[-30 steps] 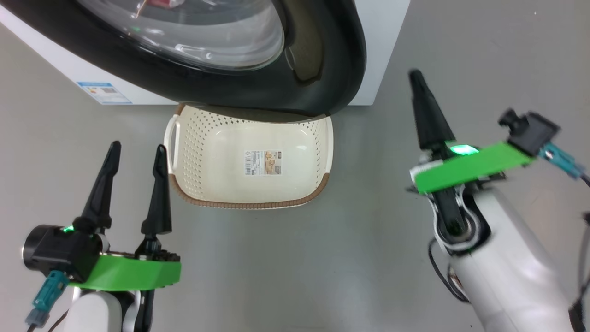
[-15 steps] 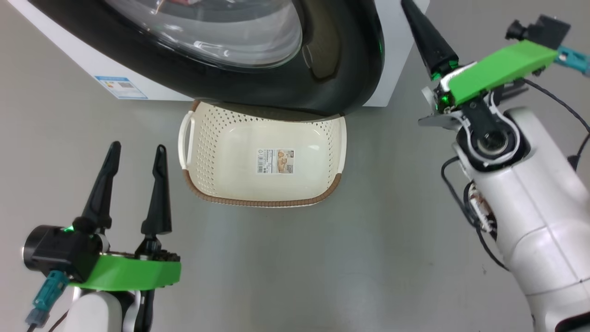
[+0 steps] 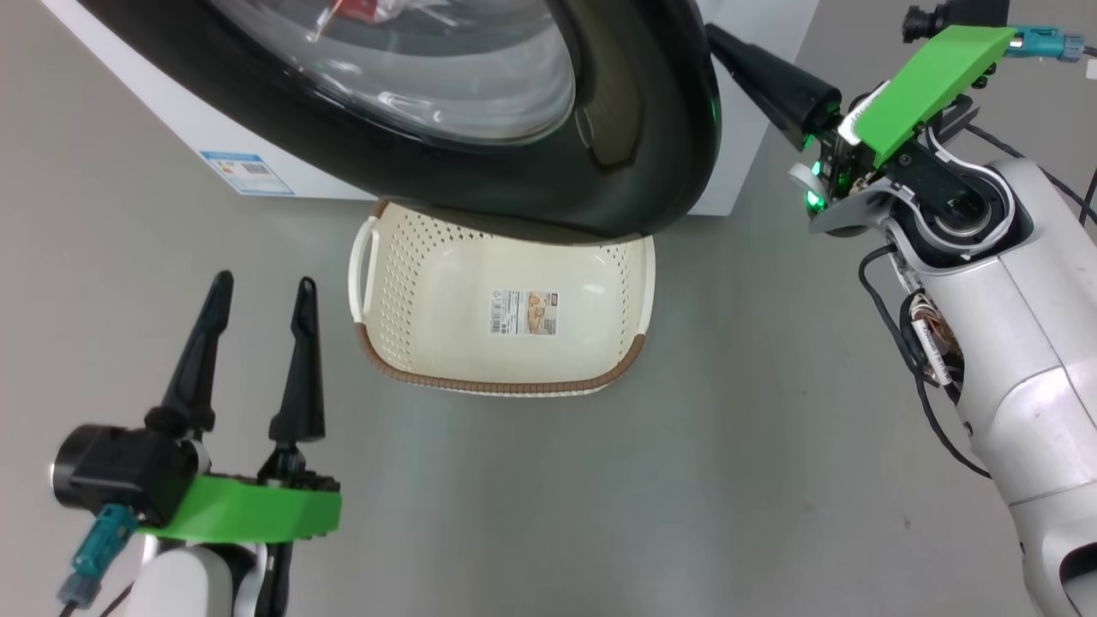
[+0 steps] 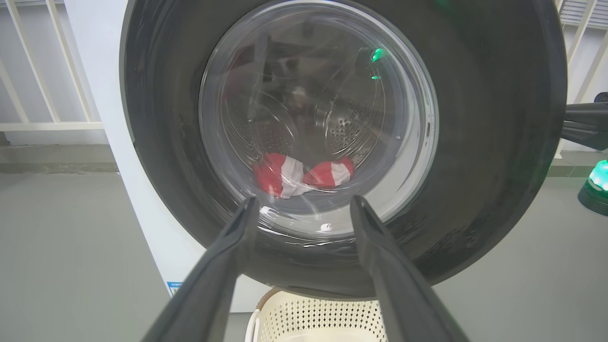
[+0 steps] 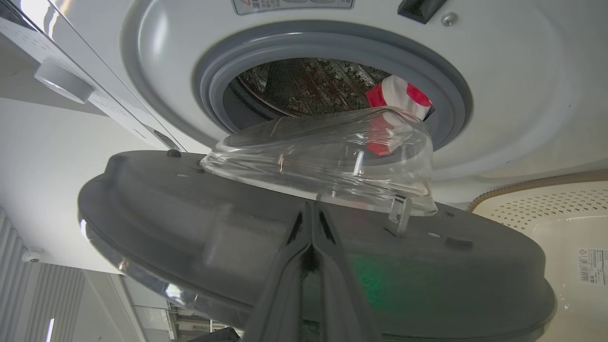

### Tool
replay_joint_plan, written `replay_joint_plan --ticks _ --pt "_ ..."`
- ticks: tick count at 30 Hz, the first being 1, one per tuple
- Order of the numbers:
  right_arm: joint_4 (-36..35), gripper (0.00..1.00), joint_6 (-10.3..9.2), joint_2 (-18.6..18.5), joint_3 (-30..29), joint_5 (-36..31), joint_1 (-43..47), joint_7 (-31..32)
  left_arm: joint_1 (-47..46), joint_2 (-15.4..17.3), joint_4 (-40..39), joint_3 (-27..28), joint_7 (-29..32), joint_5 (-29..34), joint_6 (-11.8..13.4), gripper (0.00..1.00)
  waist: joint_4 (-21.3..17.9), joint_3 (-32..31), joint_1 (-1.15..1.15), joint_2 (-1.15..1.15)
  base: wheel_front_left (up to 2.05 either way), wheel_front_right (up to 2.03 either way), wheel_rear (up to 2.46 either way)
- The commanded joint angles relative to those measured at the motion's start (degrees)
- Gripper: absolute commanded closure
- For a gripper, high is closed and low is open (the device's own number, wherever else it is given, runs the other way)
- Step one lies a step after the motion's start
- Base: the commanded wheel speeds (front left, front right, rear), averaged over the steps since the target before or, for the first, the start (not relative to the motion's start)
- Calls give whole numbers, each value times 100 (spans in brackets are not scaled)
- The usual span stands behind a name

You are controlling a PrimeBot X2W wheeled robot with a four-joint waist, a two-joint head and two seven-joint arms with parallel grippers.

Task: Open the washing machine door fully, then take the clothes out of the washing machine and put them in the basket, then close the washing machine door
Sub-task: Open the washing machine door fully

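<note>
Right gripper (image 5: 311, 209), fingers pressed together, tips behind part-open washing machine door (image 5: 190, 213), apparently to lever it wider; left gripper (image 3: 263, 283) spread, empty, basket (image 3: 506, 386) just beside.

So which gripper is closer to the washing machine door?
Right. The right gripper, shut, sits just behind the door; the left gripper, open, hangs back beside the basket.

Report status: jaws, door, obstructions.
Left jaws open, idle. Right jaws shut behind washing machine door, partly open. Clothes in drum. Basket beneath door.
</note>
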Motion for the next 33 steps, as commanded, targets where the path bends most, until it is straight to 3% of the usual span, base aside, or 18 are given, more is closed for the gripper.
replay_joint_plan --ticks 1,10,33 --pt "-110 100 44 118 72 1 -71 117 145 106 -99 159 -45 -11 -31 0 29 -71 0 0 0 0 0" --pt "-196 100 44 138 161 -19 281 714 343 106 -32 183 -45 11 -4 0 125 -440 0 0 0 0 0" --pt "-615 100 44 391 540 -196 1583 1150 832 106 27 182 -45 136 227 0 782 -1418 0 0 0 0 0"
